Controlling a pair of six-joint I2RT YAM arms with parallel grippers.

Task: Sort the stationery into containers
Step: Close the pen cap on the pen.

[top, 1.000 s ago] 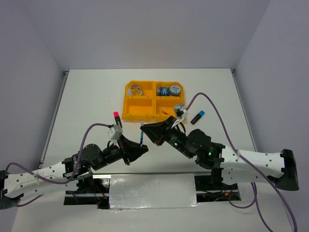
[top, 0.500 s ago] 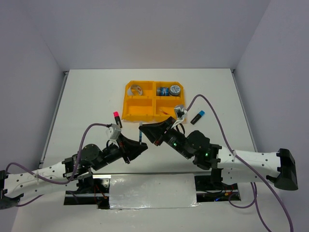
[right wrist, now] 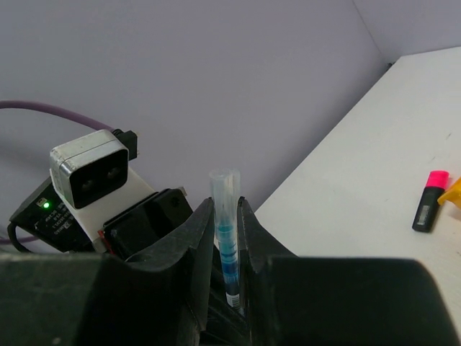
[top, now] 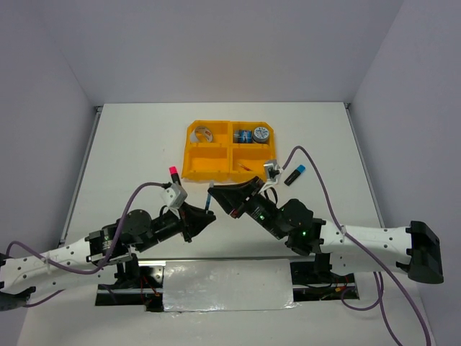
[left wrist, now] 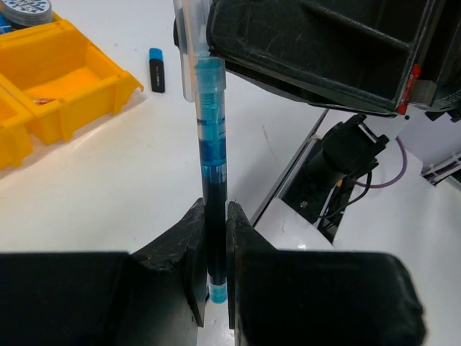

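Note:
A thin blue pen (top: pixel 209 201) stands upright between my two grippers above the table, in front of the orange tray (top: pixel 193 171). My left gripper (top: pixel 206 216) is shut on the pen's lower dark barrel (left wrist: pixel 215 216). My right gripper (top: pixel 214 193) is shut on its clear cap end (right wrist: pixel 225 194). A pink-capped marker (top: pixel 175 177) lies left of the tray. A blue-capped marker (top: pixel 295 174) lies to its right. The tray's back compartments hold a silvery ring (top: pixel 204 134) and tape rolls (top: pixel 253 135).
The left wrist view shows the tray's corner (left wrist: pixel 79 86), the blue-capped marker (left wrist: pixel 155 69) and the right arm's base beyond. The right wrist view shows the pink-capped marker (right wrist: pixel 431 209) on the table. Purple cables loop over both arms.
Both arms have shifted slightly, the left gripper turning a little. The pen stays at the same spot between the two grippers.

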